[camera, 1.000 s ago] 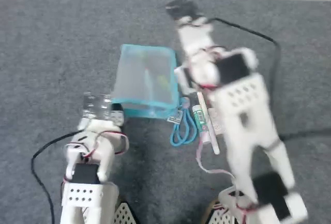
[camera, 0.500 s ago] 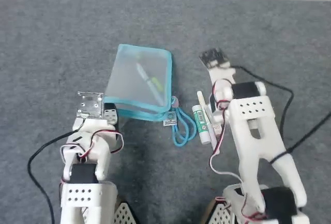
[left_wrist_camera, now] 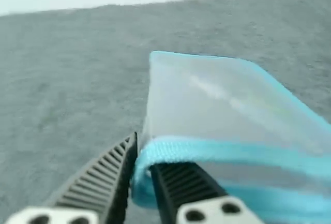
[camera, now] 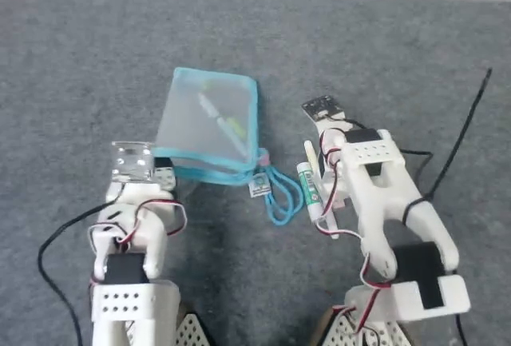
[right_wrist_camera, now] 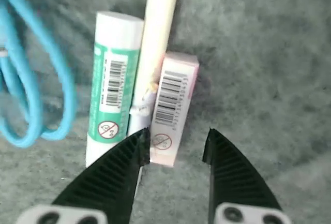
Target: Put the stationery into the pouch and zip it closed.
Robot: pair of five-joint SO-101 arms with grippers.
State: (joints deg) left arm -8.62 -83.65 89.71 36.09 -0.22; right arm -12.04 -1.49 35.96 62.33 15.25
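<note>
Left gripper (left_wrist_camera: 142, 157): pressed together on the blue rim of the pouch, at its near left corner; the rim strip sits between the two ribbed jaws.
Pouch (camera: 204, 122): clear with blue edging, on the left half of the table, its near edge raised a little where it is pinched.
Pen (camera: 223, 126): inside the pouch, lying slanted, with a yellow-green part visible through the clear side.
Blue cord (camera: 279, 194): a loop on the carpet at the near right corner of the pouch, next to a small white tag (camera: 258, 188).
Glue stick (right_wrist_camera: 113, 87): green and white tube, outside the pouch, just to the right of the cord.
Cream stick (right_wrist_camera: 158, 38): long and thin, touching the right side of the glue stick.
Pink box (right_wrist_camera: 173, 107): small and flat, lying against the cream stick.
Right gripper (right_wrist_camera: 177, 136): part open and holding nothing, above the near end of the pink box; whether it touches the box I cannot tell.
Grey carpet (camera: 80, 66): covers the table under all of these.
</note>
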